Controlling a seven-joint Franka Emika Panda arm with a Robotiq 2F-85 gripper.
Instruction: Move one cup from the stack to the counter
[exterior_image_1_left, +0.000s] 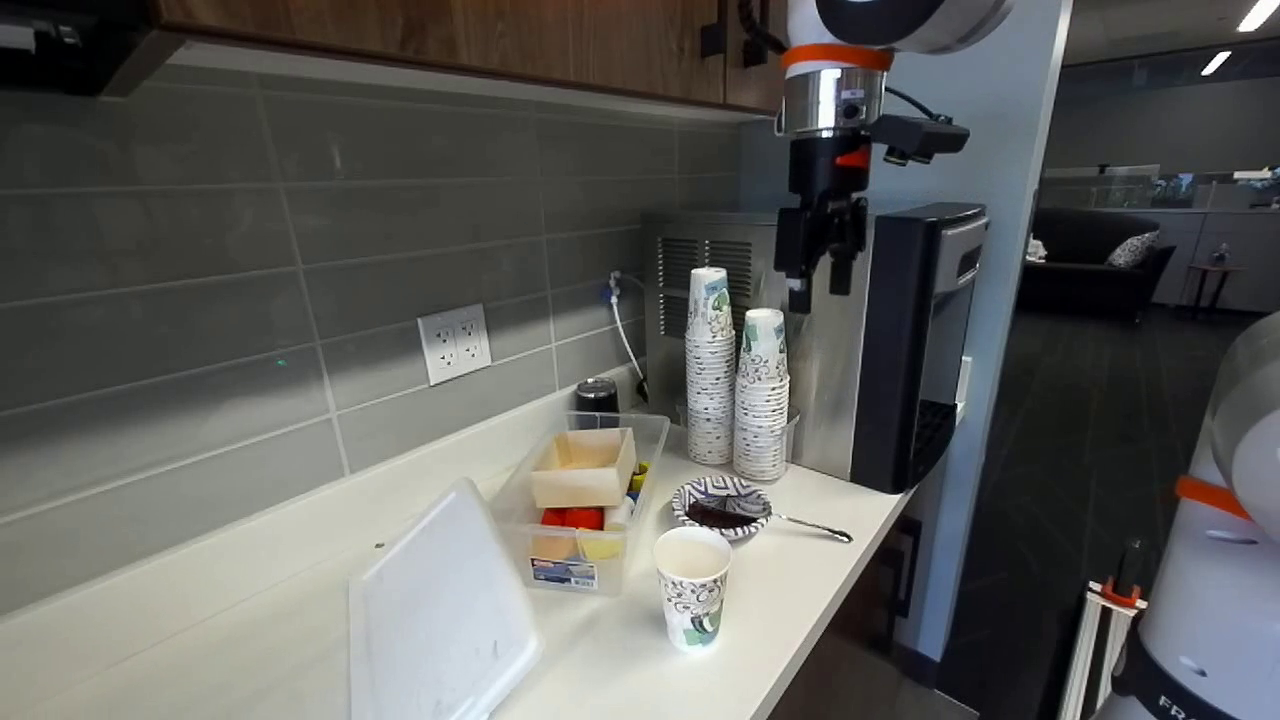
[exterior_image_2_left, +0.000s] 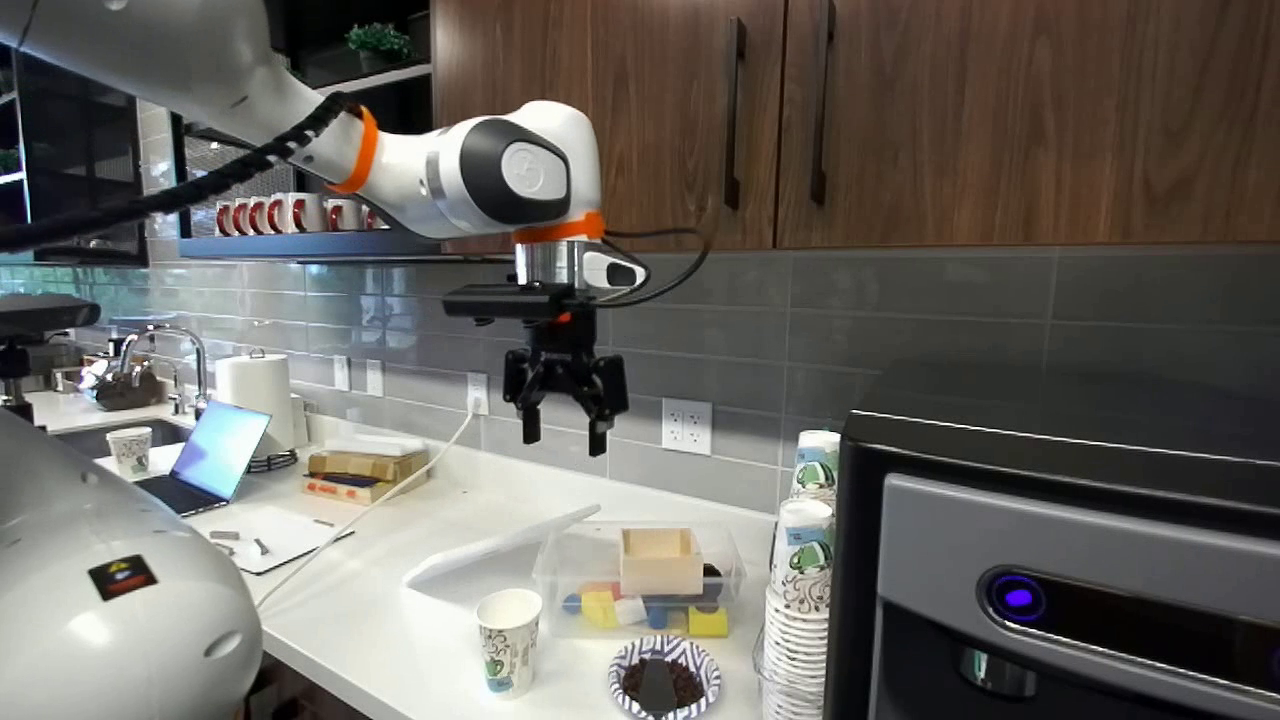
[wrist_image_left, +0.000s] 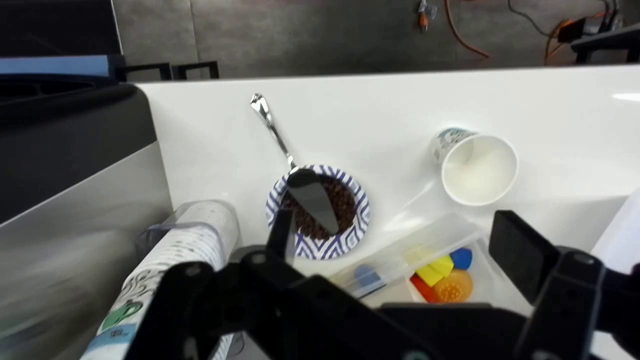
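Note:
Two tall stacks of nested white paper cups, a rear stack (exterior_image_1_left: 710, 400) and a front stack (exterior_image_1_left: 762, 430), stand beside the ice machine. They also show in an exterior view, the front stack (exterior_image_2_left: 797, 640) partly hidden by the machine. A stack (wrist_image_left: 172, 260) lies along the left of the wrist view. A single white paper cup (exterior_image_1_left: 693, 600) with scrolls and green marks stands upright on the pale counter (exterior_image_1_left: 620, 690); it also shows in an exterior view (exterior_image_2_left: 508, 645) and the wrist view (wrist_image_left: 479, 170). My gripper (exterior_image_1_left: 822, 285) (exterior_image_2_left: 565, 436) (wrist_image_left: 395, 230) is open and empty, high above the counter, touching nothing.
A patterned bowl (exterior_image_1_left: 690, 492) of dark bits holds a spoon (exterior_image_1_left: 815, 527). A clear bin (exterior_image_1_left: 610, 570) holds coloured toys and a wooden box (exterior_image_1_left: 583, 470). A white board (exterior_image_1_left: 440, 620) leans nearby. The steel-and-black ice machine (exterior_image_1_left: 905, 350) and upper cabinets (exterior_image_2_left: 620, 120) bound the space.

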